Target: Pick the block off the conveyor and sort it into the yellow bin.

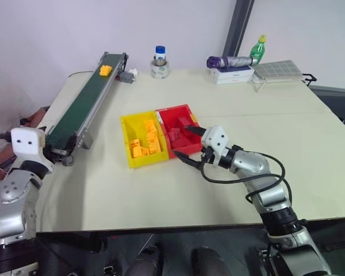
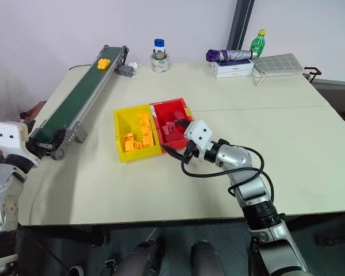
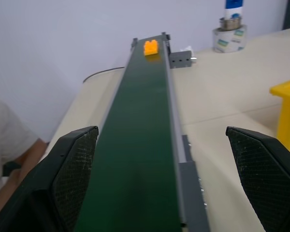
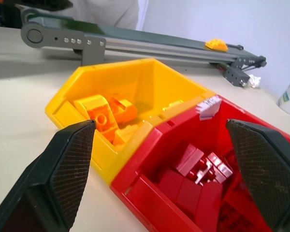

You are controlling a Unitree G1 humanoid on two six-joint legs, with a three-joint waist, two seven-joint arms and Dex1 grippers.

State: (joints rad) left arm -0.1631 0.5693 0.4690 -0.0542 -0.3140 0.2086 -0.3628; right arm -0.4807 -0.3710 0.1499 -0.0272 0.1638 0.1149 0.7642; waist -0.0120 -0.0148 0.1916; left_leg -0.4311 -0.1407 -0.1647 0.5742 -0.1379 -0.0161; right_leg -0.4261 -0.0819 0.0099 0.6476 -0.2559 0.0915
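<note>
Against a white wall, the beige bench (image 1: 230, 115) is carrying the conveyor (image 1: 83, 100); both the left hand (image 3: 159, 183) and right hand (image 4: 159, 174) are standing wide, holding nothing.

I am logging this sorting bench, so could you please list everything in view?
Conveyor: one, dark green, table's left side.
Block: one, orange-yellow, conveyor's far end.
Yellow bin: one, table middle, holds several yellow bricks.
Red bin: one, touching the yellow bin's right side, holds red bricks.
Tape roll: one, pale, far edge, with a blue-capped bottle in it.
Umbrella: one, purple, on a white box.
Green bottle: one, far right.
Left gripper: open, at conveyor's near end.
Right gripper: open, at red bin.
</note>
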